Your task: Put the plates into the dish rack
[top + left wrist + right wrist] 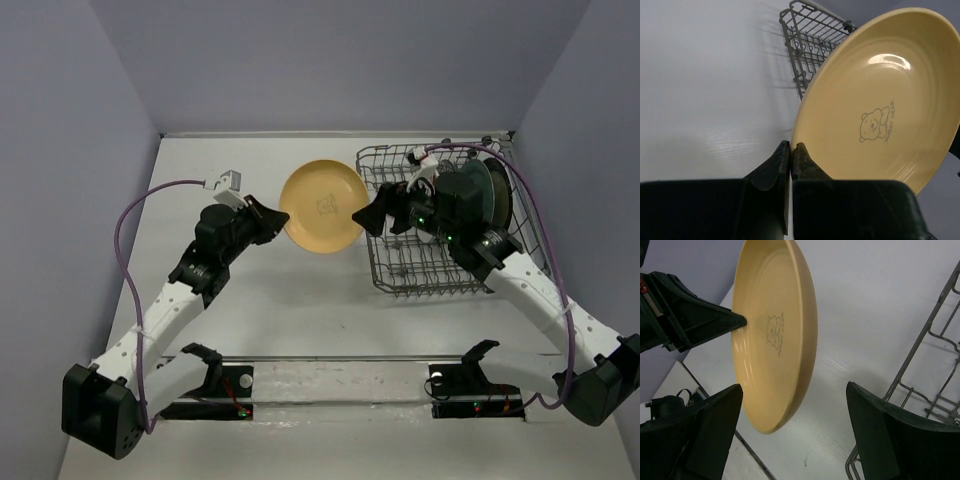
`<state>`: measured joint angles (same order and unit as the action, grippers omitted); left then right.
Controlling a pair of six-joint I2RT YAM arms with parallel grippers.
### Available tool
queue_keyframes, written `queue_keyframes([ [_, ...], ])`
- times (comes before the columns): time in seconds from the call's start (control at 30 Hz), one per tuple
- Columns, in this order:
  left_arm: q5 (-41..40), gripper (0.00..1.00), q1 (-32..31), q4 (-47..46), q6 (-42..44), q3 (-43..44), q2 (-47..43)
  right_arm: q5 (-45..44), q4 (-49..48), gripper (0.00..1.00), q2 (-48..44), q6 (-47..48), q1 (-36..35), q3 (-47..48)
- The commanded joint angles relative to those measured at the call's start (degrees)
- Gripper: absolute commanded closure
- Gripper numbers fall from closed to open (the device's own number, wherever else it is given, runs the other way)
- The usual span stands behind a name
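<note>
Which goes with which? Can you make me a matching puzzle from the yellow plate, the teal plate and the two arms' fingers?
Things
1. round orange-yellow plate with a bear drawing
2. left arm's black fingers
3. right arm's black fingers
4. round teal-blue plate

States
A. standing in the grey metal wire dish rack
B. spread open, one on each side of the yellow plate's edge
C. held in the air between the two arms
D. pinched shut on the yellow plate's rim

Pairs: 1-C, 2-D, 3-B, 4-A

walls (330, 60) — pale lilac | table (300, 320) — white, soft glare
</note>
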<state>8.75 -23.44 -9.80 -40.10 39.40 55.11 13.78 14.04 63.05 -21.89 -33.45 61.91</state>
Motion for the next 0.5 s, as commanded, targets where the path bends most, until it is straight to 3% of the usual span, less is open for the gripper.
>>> queue_keyframes([
  [0.0,4.8,0.94,-2.4,-2.0,3.7,0.3,-3.2,4.0,-5.7,0.11,3.0,-1.8,-0.4,0.9],
  [0.13,9.6,0.89,-3.0,-1.8,5.1,0.5,-4.0,5.7,-7.7,0.28,5.3,-3.5,-0.4,0.4],
  [0.2,10.3,0.79,-3.1,0.2,7.1,0.9,-5.2,6.7,-8.6,0.61,6.0,-3.9,-0.4,0.8],
  [0.23,10.9,0.61,-3.2,1.4,8.2,1.9,-5.6,5.8,-8.9,0.77,5.7,-4.4,-0.4,1.0],
  [0.27,11.0,0.48,-3.2,2.8,9.6,2.6,-5.9,4.8,-9.1,0.89,5.2,-4.4,-0.4,1.0],
  [0.3,11.1,0.35,-3.2,6.9,12.9,3.5,-6.6,1.5,-9.2,0.93,4.5,-4.2,-0.4,1.1],
  [0.33,10.0,0.11,-3.2,9.4,14.7,5.4,-6.9,-0.5,-8.3,0.93,3.1,-3.2,-0.4,1.4],
  [0.37,8.9,0.03,-3.2,14.8,16.5,6.3,-7.9,-2.8,-7.4,0.93,2.4,-2.3,-0.4,1.8],
  [0.47,5.1,0.01,-3.2,19.7,22.5,6.2,-10.5,-14.9,-1.1,0.93,1.9,2.5,-0.4,5.7],
])
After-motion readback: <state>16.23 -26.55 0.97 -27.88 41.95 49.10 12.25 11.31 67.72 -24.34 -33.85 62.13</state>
